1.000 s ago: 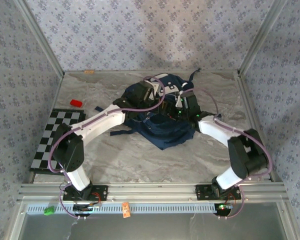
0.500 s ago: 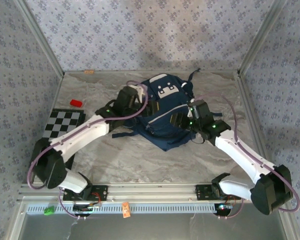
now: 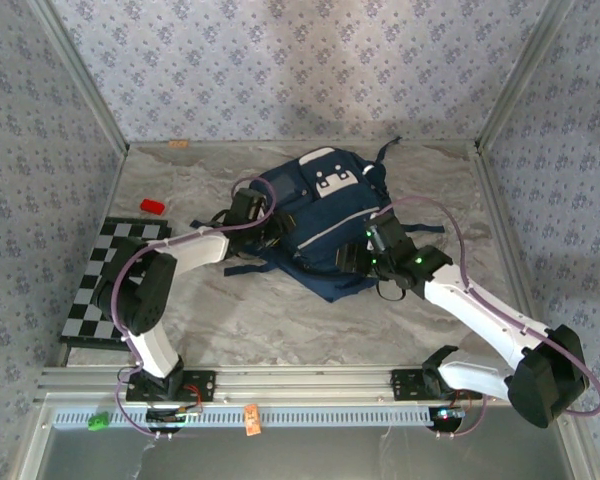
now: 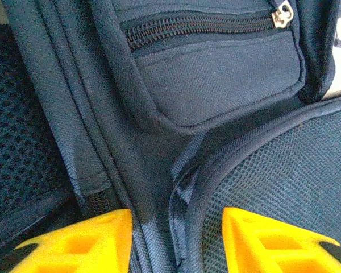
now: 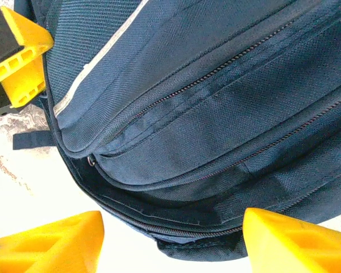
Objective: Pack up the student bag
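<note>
The student bag (image 3: 325, 215) lies flat in the middle of the table, navy blue, white patch at its far end. My left gripper (image 3: 270, 226) is at the bag's left side. In the left wrist view it (image 4: 176, 227) stands open, a seam fold and mesh panel of the bag (image 4: 216, 79) lying between its yellow fingers (image 4: 85, 242), with a zipped pocket beyond. My right gripper (image 3: 357, 256) is at the bag's near right edge. In the right wrist view it (image 5: 171, 222) is open wide around the bag's zippered edge (image 5: 204, 131), not pinching it.
A small red block (image 3: 153, 207) lies at the far left of the table. A black-and-white checkered mat (image 3: 100, 285) sits at the left edge. Dark straps (image 3: 242, 266) trail from the bag's left side. Patterned walls enclose the table.
Both grippers came off the top of the bag, which now lies flat with its white patch showing. The left gripper opened and dropped to the bag's left side; the right one opened wider at the near edge.
</note>
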